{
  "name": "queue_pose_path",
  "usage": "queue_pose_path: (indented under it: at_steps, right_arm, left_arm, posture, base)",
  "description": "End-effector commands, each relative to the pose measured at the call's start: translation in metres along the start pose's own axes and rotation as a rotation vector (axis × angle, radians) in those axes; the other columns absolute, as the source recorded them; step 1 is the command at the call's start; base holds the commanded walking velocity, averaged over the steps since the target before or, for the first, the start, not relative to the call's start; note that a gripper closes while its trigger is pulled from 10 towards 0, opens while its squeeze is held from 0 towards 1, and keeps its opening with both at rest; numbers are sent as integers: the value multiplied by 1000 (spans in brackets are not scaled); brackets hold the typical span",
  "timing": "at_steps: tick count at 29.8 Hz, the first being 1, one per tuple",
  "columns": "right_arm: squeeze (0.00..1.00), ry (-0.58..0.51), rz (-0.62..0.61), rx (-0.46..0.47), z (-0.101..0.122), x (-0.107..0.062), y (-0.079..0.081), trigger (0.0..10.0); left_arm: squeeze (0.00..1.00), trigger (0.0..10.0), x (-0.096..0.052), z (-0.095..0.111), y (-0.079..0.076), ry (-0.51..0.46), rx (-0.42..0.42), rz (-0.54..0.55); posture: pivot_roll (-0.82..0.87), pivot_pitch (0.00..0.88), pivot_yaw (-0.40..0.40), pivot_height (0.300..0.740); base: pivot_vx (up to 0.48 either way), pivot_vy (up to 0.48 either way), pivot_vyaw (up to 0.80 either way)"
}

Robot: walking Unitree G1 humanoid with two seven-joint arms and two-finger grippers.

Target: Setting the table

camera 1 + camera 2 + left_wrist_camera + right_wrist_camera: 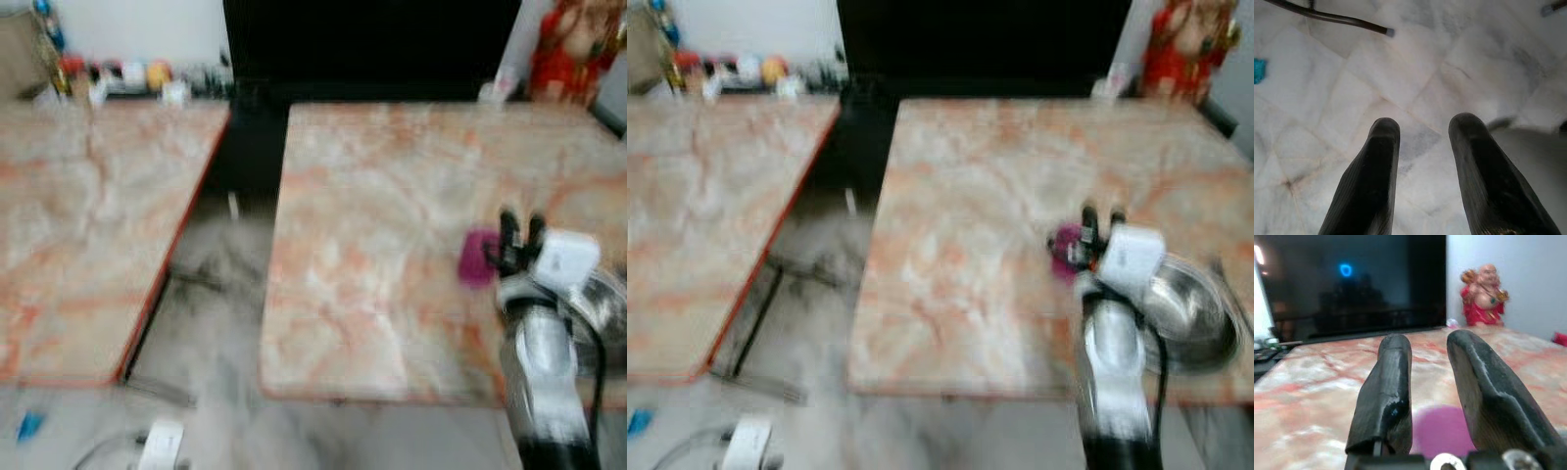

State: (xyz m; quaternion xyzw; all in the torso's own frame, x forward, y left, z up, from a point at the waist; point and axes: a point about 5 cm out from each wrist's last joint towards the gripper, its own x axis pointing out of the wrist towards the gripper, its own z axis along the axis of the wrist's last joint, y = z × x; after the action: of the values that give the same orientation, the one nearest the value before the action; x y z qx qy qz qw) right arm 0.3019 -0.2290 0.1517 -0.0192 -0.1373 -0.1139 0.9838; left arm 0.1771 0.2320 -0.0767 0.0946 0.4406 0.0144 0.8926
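A small magenta object (pixel 477 257) lies on the right-hand marble table (pixel 372 245), toward its right side; blur hides what it is. The right gripper (pixel 521 227) hovers just beside it over the tabletop, fingers (pixel 1388 391) parted by a narrow gap and holding nothing. A steel bowl (pixel 1185 313) sits near the table's front right edge, beside the right arm. A red figurine (pixel 1483 296) stands at the far corner. The left gripper (pixel 1422 128) hangs over the pale tiled floor (pixel 1425 73), fingers apart and empty.
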Motion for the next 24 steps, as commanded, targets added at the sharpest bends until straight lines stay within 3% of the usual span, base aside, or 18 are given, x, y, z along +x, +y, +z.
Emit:
queue_pose_path:
  at_steps: [1, 4, 12, 21, 24]
  right_arm:
    - [0, -38, 42, 21, 9, 4, 14, 10000]
    - [0, -37, 44, 21, 9, 4, 14, 10000]
    - [0, -38, 49, 18, 10, 5, 14, 10000]
    - [0, -40, 61, 18, 10, 5, 18, 10000]
    - [0, -35, 62, 24, 9, 5, 18, 10000]
  left_arm:
    - [0, 10000, -3, -10, 9, 36, 7, 19]
    - [0, 10000, -3, -11, 12, 38, 5, 22]
    - [0, 10000, -5, -14, 17, 47, 2, 29]
    - [0, 10000, -5, -15, 12, 50, 0, 26]
    - [0, 10000, -5, -15, 12, 52, 1, 26]
  posture:
    - [112, 29, -20, 740]
    - [110, 32, -20, 740]
    - [110, 33, -21, 740]
    - [120, 19, -23, 740]
    - [120, 16, -23, 740]
  base:
    - [0, 480, 800]
    - [0, 480, 667]
    - [0, 480, 0]
    - [0, 480, 795]
    - [0, 480, 156]
